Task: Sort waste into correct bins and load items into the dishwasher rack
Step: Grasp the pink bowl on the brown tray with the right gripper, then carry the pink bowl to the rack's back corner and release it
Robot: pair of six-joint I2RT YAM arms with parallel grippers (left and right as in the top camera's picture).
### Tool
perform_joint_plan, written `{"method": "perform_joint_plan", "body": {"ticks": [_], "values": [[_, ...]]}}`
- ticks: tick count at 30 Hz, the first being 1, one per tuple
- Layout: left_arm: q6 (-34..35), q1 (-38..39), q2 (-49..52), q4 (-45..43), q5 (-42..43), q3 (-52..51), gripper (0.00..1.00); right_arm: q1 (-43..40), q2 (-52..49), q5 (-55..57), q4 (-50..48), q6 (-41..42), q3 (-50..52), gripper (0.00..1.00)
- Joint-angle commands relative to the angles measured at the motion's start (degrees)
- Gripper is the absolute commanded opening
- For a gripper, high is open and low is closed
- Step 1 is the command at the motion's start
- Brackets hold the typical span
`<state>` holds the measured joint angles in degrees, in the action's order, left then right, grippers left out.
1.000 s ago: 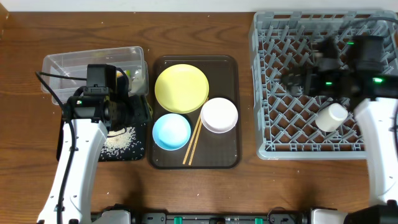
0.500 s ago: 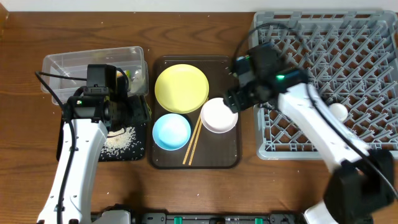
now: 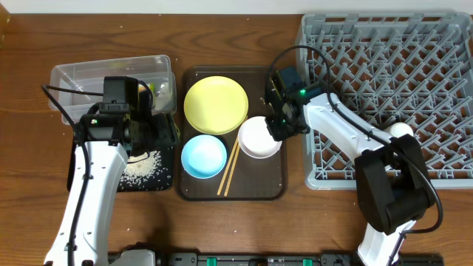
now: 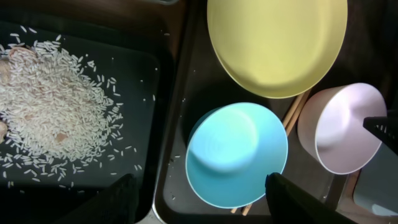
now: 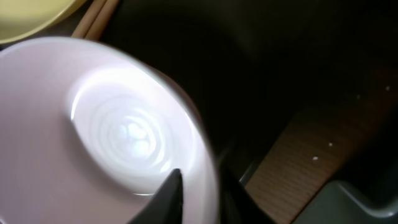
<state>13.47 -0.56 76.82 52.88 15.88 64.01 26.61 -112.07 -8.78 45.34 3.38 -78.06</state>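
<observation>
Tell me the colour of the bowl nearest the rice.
The bowl is light blue, seen best in the left wrist view.

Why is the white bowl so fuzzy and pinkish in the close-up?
Right wrist view: the white bowl is close to the lens, so it's out of focus, with bright glare inside. Left wrist view: sharper, also pink-tinted. Overhead view: evenly lit, plain white.

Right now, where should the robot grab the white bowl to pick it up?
By the thin rim on the side facing the dishwasher rack, coming down from above with one finger inside and one outside. The white bowl sits upright, mouth up, the chopsticks lie along its other side, and the right gripper hangs right at that rim.
</observation>
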Motion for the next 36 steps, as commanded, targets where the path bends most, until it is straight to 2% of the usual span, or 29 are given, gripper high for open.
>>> {"method": "perform_joint_plan", "body": {"ticks": [1, 2, 11, 18, 23, 28, 36], "values": [[-0.3, -0.2, 0.0, 0.2, -1.0, 0.2, 0.68, 0.6, 0.0, 0.4, 0.2, 0.9, -0.5, 0.04], [-0.3, -0.2, 0.0, 0.2, -1.0, 0.2, 0.68, 0.6, 0.0, 0.4, 0.3, 0.9, -0.5, 0.01], [-0.3, -0.2, 0.0, 0.5, -1.0, 0.2, 0.68, 0.1, 1.4, 0.4, 1.4, 1.6, -1.2, 0.01], [-0.3, -0.2, -0.1, 0.6, -1.0, 0.2, 0.68, -3.4, 11.5, 2.5, 1.0, 1.3, -6.1, 0.01], [-0.3, -0.2, -0.1, 0.3, -1.0, 0.2, 0.68, -5.3, 18.3, 17.7, -5.7, 1.3, -6.8, 0.01], [-0.3, -0.2, -0.1, 0.2, -1.0, 0.2, 0.68, -6.8, 19.4, 34.8, -14.3, 1.2, -6.8, 0.01], [-0.3, -0.2, -0.1, 0.1, -1.0, 0.2, 0.68, -10.4, 17.0, 49.0, -25.9, 1.2, -6.8, 0.01]]}}
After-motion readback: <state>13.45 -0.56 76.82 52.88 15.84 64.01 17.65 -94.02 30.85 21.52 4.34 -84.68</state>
